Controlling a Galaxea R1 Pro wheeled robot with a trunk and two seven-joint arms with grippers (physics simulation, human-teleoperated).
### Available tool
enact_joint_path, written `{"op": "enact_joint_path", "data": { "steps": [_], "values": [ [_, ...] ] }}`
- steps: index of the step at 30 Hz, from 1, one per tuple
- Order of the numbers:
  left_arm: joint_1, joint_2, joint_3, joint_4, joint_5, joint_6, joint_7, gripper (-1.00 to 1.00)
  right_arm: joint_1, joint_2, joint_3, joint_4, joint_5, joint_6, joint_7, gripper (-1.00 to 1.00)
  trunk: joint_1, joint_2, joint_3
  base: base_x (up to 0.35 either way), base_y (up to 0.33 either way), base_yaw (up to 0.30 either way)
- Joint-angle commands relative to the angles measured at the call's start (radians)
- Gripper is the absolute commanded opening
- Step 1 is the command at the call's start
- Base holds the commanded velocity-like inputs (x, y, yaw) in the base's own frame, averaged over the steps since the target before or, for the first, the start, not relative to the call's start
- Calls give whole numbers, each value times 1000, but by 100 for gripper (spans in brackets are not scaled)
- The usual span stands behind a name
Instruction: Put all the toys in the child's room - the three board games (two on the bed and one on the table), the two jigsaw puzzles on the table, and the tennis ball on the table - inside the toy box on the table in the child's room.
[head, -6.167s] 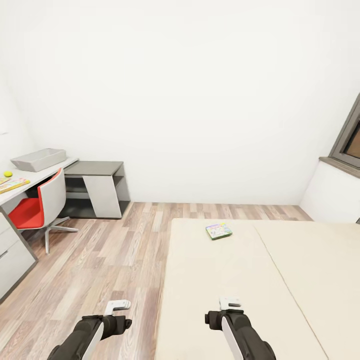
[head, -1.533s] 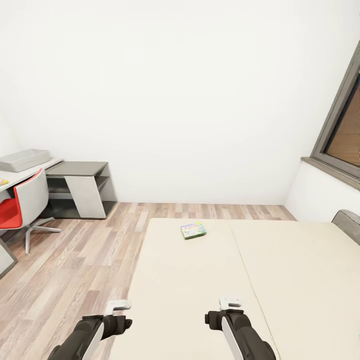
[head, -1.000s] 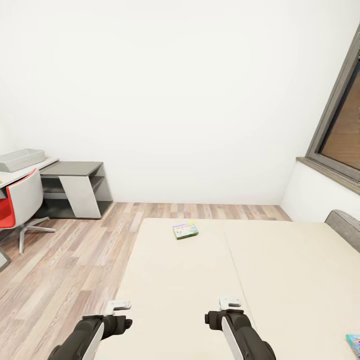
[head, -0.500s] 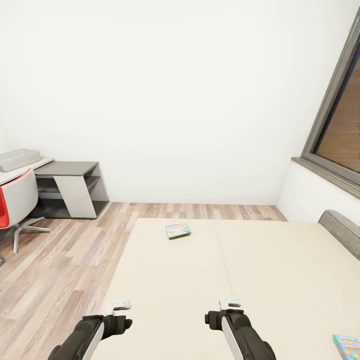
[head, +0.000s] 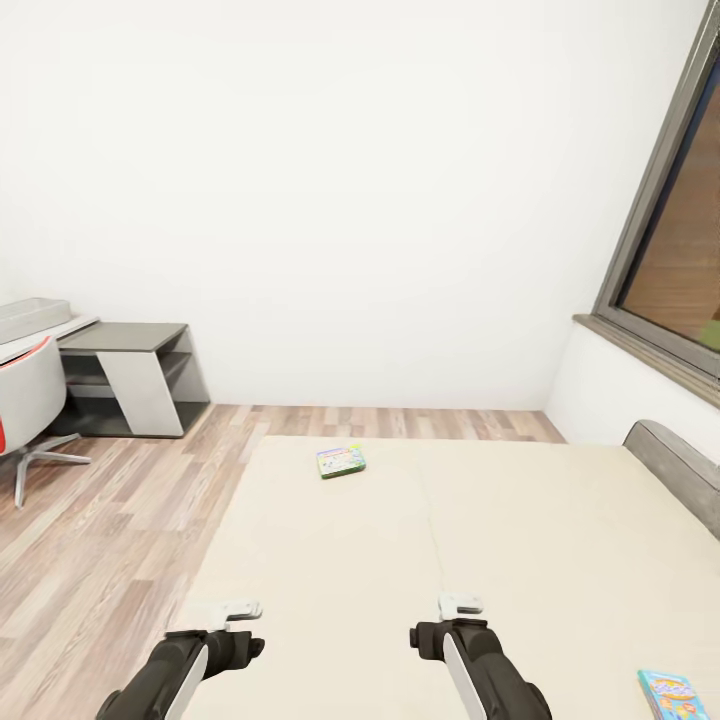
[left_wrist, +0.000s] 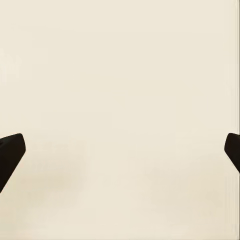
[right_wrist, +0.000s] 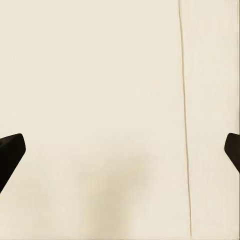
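A green-bordered board game (head: 341, 461) lies flat near the far end of the cream bed (head: 520, 540). A blue board game (head: 672, 693) lies on the mattress at the near right. The toy box (head: 28, 317) stands on the table (head: 50, 335) at the far left edge. My left gripper (head: 228, 611) and right gripper (head: 459, 606) hang low over the near part of the mattress, well short of both games. In the left wrist view my gripper (left_wrist: 120, 150) is open over bare mattress. The right gripper (right_wrist: 120, 150) is open too, near the mattress seam (right_wrist: 184, 125).
A red-and-grey chair (head: 25, 400) stands by the table, next to a low dark grey cabinet (head: 130, 375). Wood-plank floor (head: 110, 530) runs along the bed's left side. A grey headboard (head: 672, 462) and a window with shutters (head: 675, 260) are at the right.
The camera has swung right, so desk, chair and green-bordered game have slid left in the picture. The blue game and headboard have come into view. Both arms keep their pose.
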Motion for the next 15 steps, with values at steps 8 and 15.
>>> {"op": "enact_joint_path", "data": {
  "steps": [8,15],
  "values": [
    [-1,0,3,-2,2,6,-4,100,-1,0,0,-1,-4,4,-5,100,1,-2,-2,0,-188,0],
    [-1,0,3,-2,2,6,-4,100,-1,0,0,-1,-4,4,-5,100,1,-2,-2,0,-160,0]
  ]
}}
